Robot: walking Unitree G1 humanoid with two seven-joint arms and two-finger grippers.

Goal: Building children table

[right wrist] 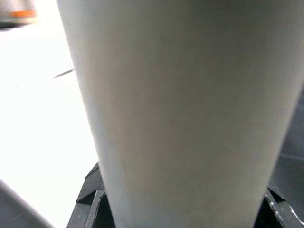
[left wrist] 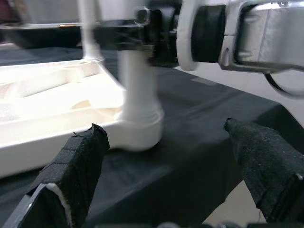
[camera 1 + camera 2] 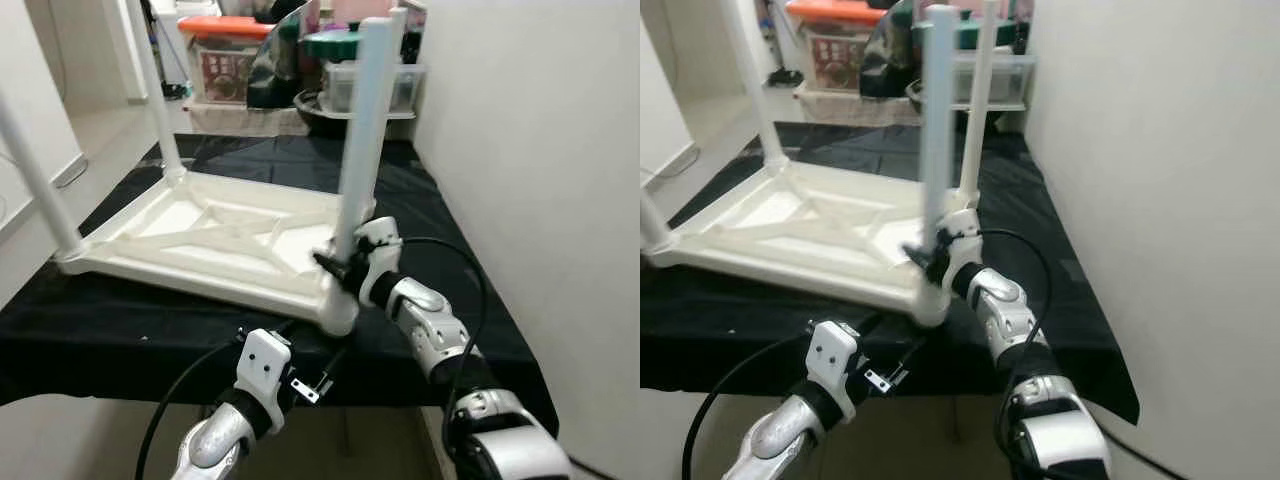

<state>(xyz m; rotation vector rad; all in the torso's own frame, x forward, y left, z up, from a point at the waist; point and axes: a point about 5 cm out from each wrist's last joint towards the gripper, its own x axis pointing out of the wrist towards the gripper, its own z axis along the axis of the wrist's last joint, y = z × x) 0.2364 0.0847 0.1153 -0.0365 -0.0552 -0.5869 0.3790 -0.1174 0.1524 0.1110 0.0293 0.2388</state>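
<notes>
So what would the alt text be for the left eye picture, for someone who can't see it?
The robot's right gripper clasps the near leg of an upside-down white children's table lying on a black cloth. Its left gripper hovers open below the table's near corner, and storage boxes stand behind.

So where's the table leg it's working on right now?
The table leg stands upright in the near right corner of the upturned white tabletop on the black cloth, with the right gripper clamped round its base.
</notes>
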